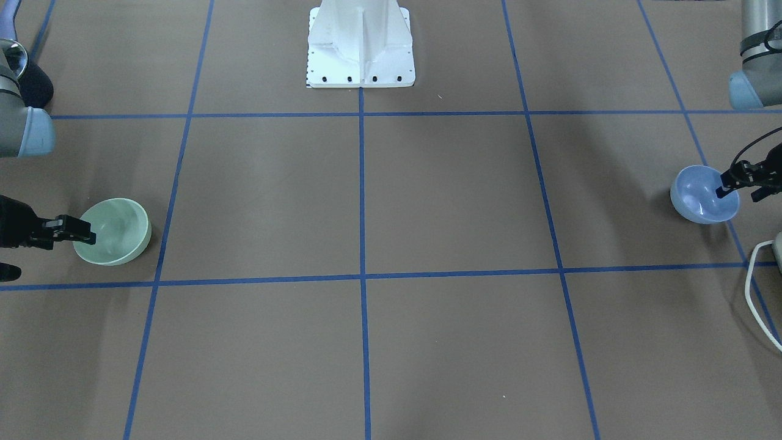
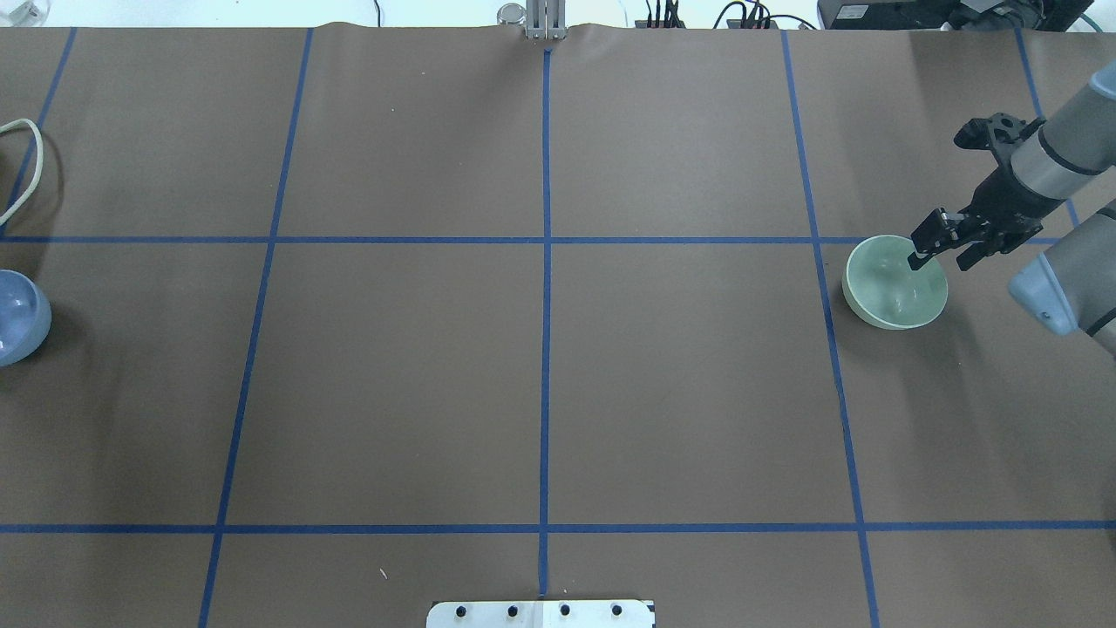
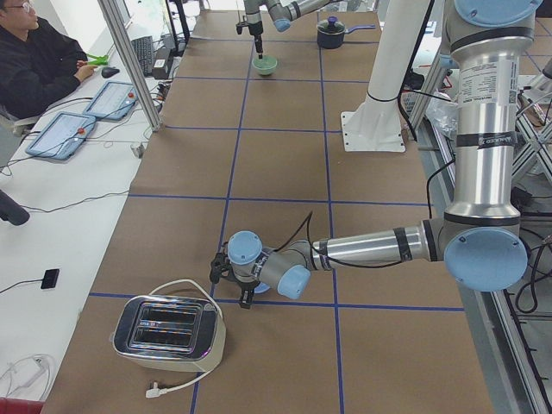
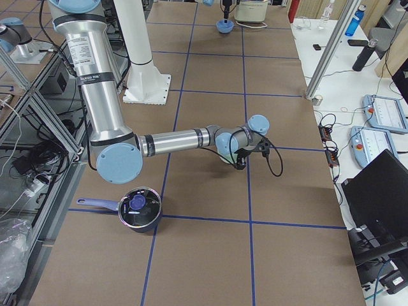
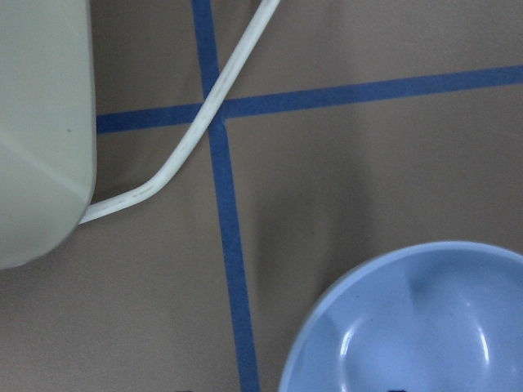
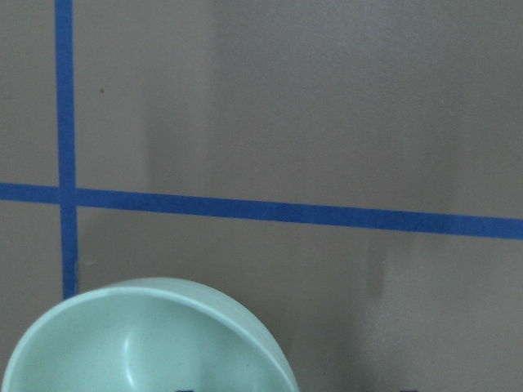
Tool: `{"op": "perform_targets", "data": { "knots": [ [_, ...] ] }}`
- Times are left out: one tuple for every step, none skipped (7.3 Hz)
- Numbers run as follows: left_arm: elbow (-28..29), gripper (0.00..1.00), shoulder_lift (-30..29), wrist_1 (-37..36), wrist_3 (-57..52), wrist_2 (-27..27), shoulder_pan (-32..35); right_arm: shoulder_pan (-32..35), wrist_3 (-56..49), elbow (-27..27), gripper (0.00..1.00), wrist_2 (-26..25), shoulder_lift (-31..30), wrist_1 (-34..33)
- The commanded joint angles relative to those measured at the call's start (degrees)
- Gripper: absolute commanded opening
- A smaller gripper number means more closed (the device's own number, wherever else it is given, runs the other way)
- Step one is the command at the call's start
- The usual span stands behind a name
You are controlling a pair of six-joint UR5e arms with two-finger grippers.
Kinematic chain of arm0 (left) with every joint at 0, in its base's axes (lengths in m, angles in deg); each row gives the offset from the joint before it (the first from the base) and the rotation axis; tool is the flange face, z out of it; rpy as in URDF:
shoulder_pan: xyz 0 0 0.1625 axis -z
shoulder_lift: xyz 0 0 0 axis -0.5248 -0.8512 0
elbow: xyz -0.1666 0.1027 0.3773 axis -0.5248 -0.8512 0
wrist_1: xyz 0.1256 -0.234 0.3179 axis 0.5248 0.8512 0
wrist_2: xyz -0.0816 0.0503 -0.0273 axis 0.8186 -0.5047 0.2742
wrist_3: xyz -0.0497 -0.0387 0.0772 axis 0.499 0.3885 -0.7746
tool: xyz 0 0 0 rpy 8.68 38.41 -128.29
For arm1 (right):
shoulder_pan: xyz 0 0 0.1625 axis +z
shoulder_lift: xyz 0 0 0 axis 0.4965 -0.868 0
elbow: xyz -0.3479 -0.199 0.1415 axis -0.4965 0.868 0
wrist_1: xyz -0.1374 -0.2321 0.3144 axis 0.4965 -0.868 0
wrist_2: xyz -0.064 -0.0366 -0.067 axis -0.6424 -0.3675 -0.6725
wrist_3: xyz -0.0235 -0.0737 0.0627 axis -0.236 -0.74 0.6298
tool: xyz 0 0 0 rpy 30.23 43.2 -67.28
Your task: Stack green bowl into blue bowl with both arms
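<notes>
A: Two bowls, well apart. Which step are you on?

B: Grasping, I'd judge. At the far left of your front-facing view the right arm (image 1: 21,128) holds its jaws part open astride the rim of the green bowl (image 1: 116,235), one jaw inside, gripping nothing yet. At the far right the left arm (image 1: 760,24) stands the same way over the blue bowl (image 1: 699,195).

A: And next?

B: You'd close both on the rims, lift, and bring the bowls toward the middle of the worktop (image 1: 452,201), green above blue. Mind the white cable (image 1: 748,286) beside the blue bowl.

A: Anything unclear?

B: The overhead view crops the blue bowl at its left edge and leaves out that arm. The wrist views barely show the jaw tips. I can't tell whether either bowl sits flat.
</notes>
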Motion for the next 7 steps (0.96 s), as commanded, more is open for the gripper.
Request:
{"op": "perform_targets", "data": {
  "knots": [
    [0.2, 0.59, -0.1, -0.1, 0.0, 0.1, 0.0, -0.4, -0.4, 0.1, 0.5, -0.1, 0.0, 0.0],
    [0.2, 0.51, -0.2, 0.0, 0.0, 0.1, -0.1, -0.4, -0.5, 0.2, 0.47, -0.1, 0.0, 0.0],
    [0.2, 0.48, -0.3, 0.0, 0.0, 0.1, -0.2, -0.5, -0.5, 0.3, 0.36, -0.1, 0.0, 0.0],
    [0.2, 0.38, -0.3, 0.0, 0.0, 0.1, -0.4, -0.7, -0.6, 0.8, 0.27, 0.0, 0.3, 0.0],
    [0.2, 0.27, -0.3, 0.0, 0.0, 0.1, -0.5, -0.7, -0.7, 0.9, 0.19, 0.1, 0.4, 0.1],
    [0.2, 0.23, -0.3, 0.1, 0.0, 0.1, -0.5, -0.7, -0.7, 0.9, 0.13, 0.1, 0.5, 0.0],
    [0.2, 0.18, -0.4, 0.0, 0.0, 0.1, -0.6, -0.7, -0.9, 0.9, 0.06, 0.1, 0.5, -0.1]
  ]
}}
